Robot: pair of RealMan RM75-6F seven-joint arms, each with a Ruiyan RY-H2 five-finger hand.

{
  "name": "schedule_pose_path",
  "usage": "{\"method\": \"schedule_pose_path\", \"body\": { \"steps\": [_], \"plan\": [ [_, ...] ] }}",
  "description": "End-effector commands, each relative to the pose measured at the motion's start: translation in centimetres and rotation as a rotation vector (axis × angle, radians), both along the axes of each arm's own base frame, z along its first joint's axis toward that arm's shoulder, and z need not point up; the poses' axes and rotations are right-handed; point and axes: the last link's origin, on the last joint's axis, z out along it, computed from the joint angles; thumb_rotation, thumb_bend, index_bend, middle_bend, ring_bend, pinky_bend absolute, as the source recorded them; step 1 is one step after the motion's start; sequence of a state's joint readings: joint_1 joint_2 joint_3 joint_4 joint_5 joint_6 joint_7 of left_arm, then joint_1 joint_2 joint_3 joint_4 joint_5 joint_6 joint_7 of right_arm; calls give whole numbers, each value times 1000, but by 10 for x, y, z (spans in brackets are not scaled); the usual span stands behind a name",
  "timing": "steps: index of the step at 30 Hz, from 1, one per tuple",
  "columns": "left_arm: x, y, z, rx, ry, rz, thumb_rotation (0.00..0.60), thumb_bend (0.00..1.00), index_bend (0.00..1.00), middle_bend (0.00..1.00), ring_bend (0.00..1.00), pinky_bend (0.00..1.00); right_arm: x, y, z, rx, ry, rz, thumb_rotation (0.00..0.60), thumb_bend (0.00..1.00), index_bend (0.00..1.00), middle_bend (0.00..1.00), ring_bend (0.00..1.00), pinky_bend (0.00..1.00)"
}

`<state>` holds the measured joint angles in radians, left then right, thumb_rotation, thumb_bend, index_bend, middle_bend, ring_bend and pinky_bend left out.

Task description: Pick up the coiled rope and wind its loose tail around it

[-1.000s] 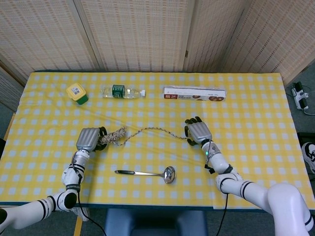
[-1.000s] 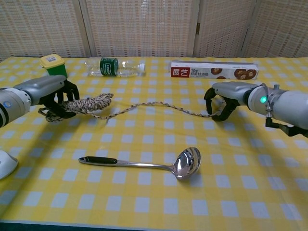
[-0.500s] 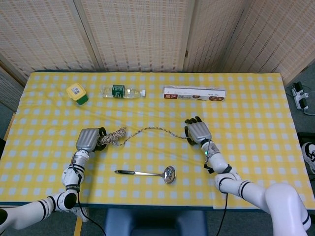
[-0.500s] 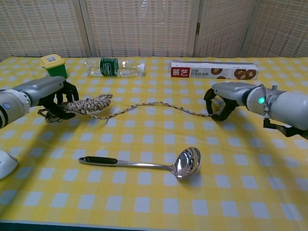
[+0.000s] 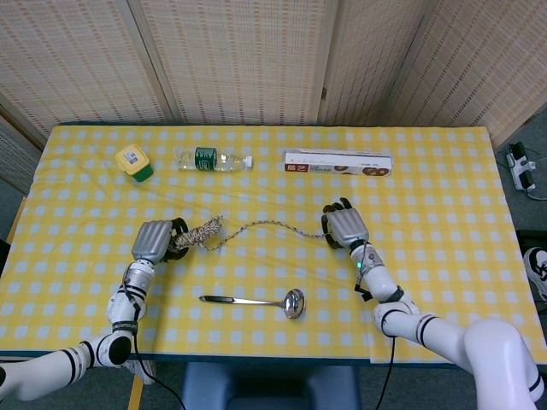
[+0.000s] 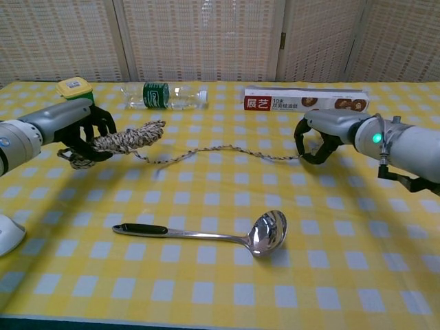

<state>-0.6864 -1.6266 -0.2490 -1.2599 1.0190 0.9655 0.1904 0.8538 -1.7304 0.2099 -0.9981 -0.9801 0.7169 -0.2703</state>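
Yellow checked cloth covers the worktop. Above it, the left hand has its fingers wrapped around the coiled rope, which it holds lifted off the cloth. The rope's loose tail stretches rightward to the right hand, whose curled fingers pinch its end. A metal ladle lies nearer the front edge.

Left hand, right hand: fingers curled, gripping.
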Motion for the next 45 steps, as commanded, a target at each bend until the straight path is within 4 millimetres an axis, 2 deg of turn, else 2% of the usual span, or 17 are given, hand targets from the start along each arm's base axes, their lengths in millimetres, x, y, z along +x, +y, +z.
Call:
{"method": "schedule_pose_path", "body": {
  "steps": [1, 9, 14, 20, 27, 35, 41, 45],
  "plan": [
    [11, -1, 10, 5, -74, -40, 600, 521, 636, 593, 593, 669, 5, 2, 16, -41, -34, 29, 600, 549, 612, 256, 173, 53],
    [41, -7, 24, -3, -199, -122, 600, 527, 637, 605, 606, 676, 22, 15, 44, -86, -153, 75, 600, 575, 636, 280, 200, 54],
    [65, -14, 31, -32, -268, -176, 600, 528, 636, 612, 614, 680, 35, 23, 47, -70, -200, 102, 600, 580, 653, 307, 246, 102],
    [91, -30, 31, -107, -302, -260, 600, 530, 636, 615, 615, 680, 56, 17, 48, -76, -274, 102, 600, 584, 658, 328, 298, 184],
    [113, -40, 17, -170, -263, -315, 600, 530, 636, 615, 615, 680, 103, 7, 61, -111, -373, 154, 600, 586, 661, 343, 326, 221],
    [131, -37, -9, -232, -219, -289, 600, 530, 636, 615, 615, 680, 156, 16, 76, -129, -438, 257, 600, 586, 668, 350, 335, 237],
    [136, -28, -23, -232, -217, -210, 600, 529, 635, 615, 614, 680, 177, 30, 85, -118, -490, 299, 600, 586, 668, 351, 339, 246],
    [135, -24, -29, -240, -219, -159, 600, 530, 634, 615, 615, 680, 182, 36, 90, -115, -512, 312, 600, 586, 668, 350, 339, 250]
  ]
}}
